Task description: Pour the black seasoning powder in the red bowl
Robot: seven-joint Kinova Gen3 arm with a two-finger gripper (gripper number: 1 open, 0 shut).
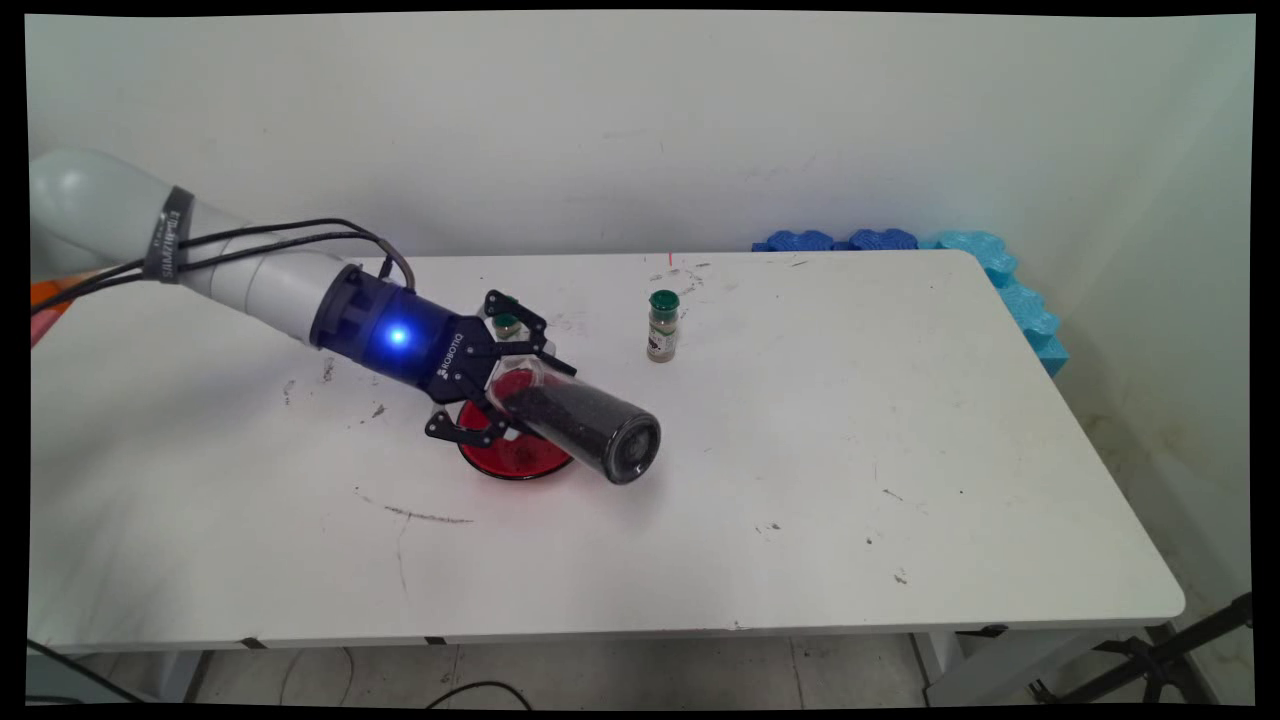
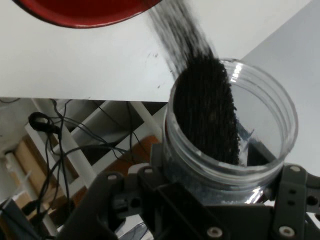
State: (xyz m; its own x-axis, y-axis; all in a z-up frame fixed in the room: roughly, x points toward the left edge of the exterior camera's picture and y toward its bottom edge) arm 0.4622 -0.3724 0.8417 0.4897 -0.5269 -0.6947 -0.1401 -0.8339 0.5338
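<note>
lab: bare white table [image 1: 900,450].

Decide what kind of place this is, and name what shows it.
Probably a robotics lab or test room: a bare white table against a plain wall, blue foam padding its far corner, loose cables on the floor beneath.

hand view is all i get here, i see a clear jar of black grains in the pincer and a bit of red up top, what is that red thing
Observer: A round red bowl standing on the white table; the jar hangs tilted over it.
Operator: is the pincer actually clamped on the jar
Observer: Yes, the pincer grips the jar near its open end, and its closed base points toward the table's near right.
Operator: anything else standing nearby
Observer: A small green-capped spice bottle stands upright beyond the bowl, apart from it. Another green-topped item sits behind the pincer, mostly hidden.
</note>
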